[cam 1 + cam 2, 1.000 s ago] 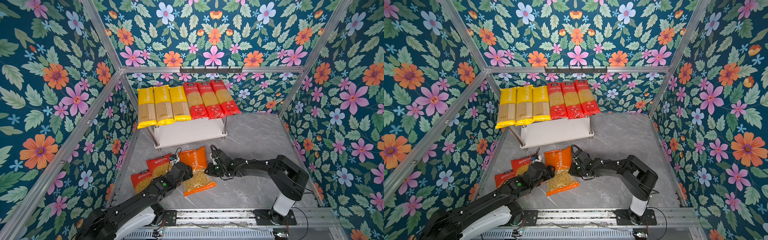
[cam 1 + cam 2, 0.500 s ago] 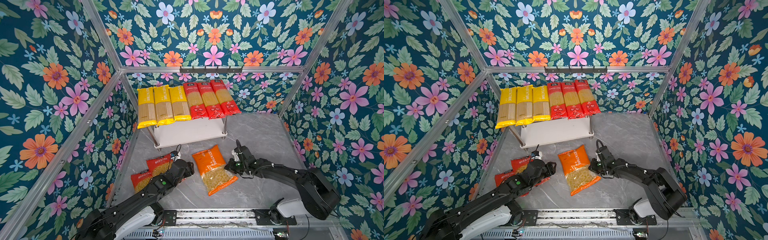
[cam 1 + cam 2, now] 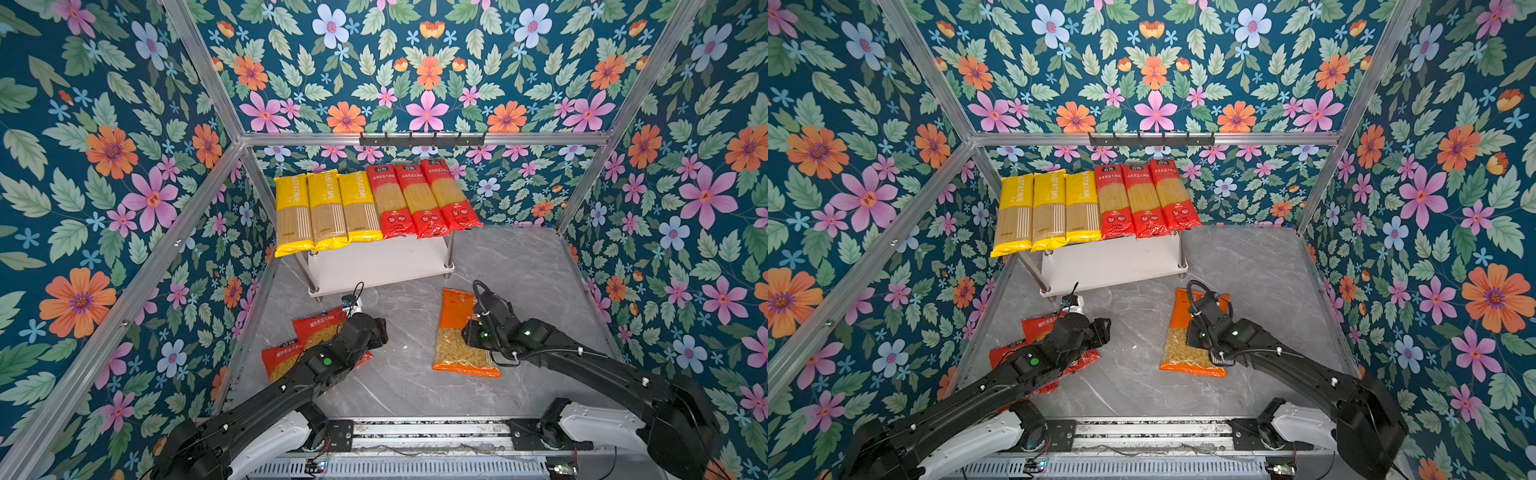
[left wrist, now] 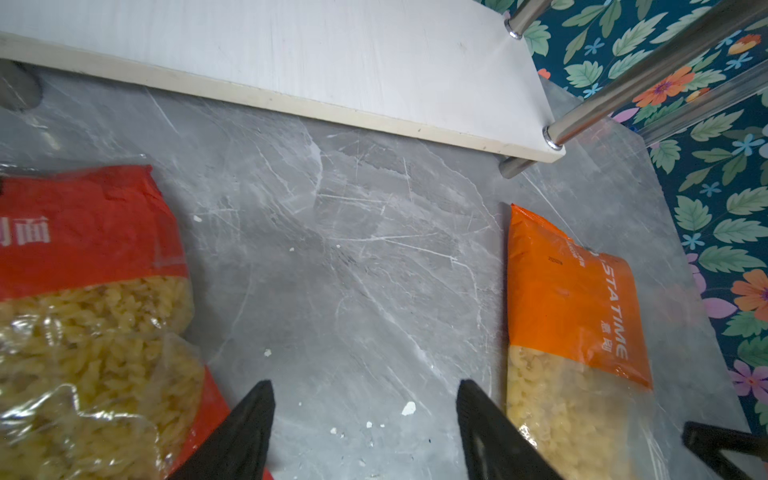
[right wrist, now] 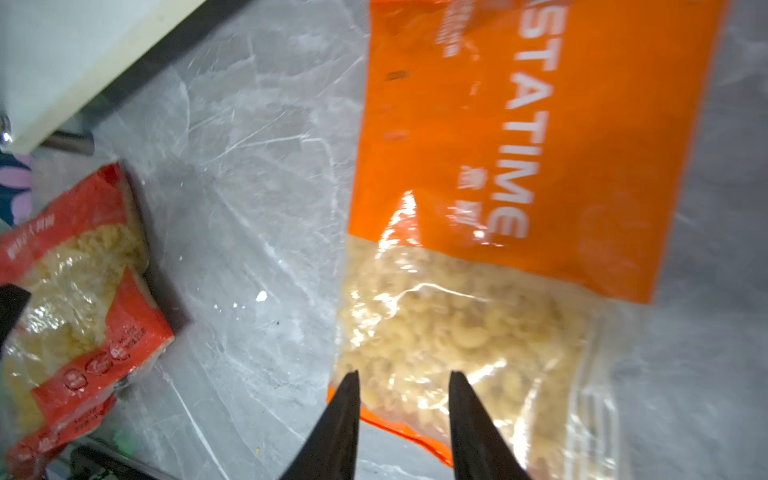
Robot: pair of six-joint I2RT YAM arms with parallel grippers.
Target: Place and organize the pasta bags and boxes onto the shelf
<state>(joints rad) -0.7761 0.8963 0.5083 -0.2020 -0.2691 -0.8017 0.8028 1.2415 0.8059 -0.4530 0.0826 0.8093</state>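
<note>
the orange bag (image 3: 459, 332) had slid right across the worktop (image 3: 407, 374), still short of the shelf (image 3: 374, 266); right fingers (image 5: 343, 415) had just parted above it, so a regrasp seemed due; left fingers (image 4: 249, 428) apart, empty.

Table (image 3: 519, 266), grey marble pattern. Standing at its back: two-tier shelf (image 3: 374, 268), white boards on metal legs.

Top board, side by side, front ends overhanging the edge: three yellow spaghetti packs (image 3: 328, 212), then three red spaghetti packs (image 3: 419, 199).

Flat on the table in front of the shelf:
- orange macaroni pack (image 3: 451, 320), to the right
- two short red fusilli packs (image 3: 316, 328), overlapping, to the left
- scattered white crumbs (image 4: 409, 408) between them
</note>
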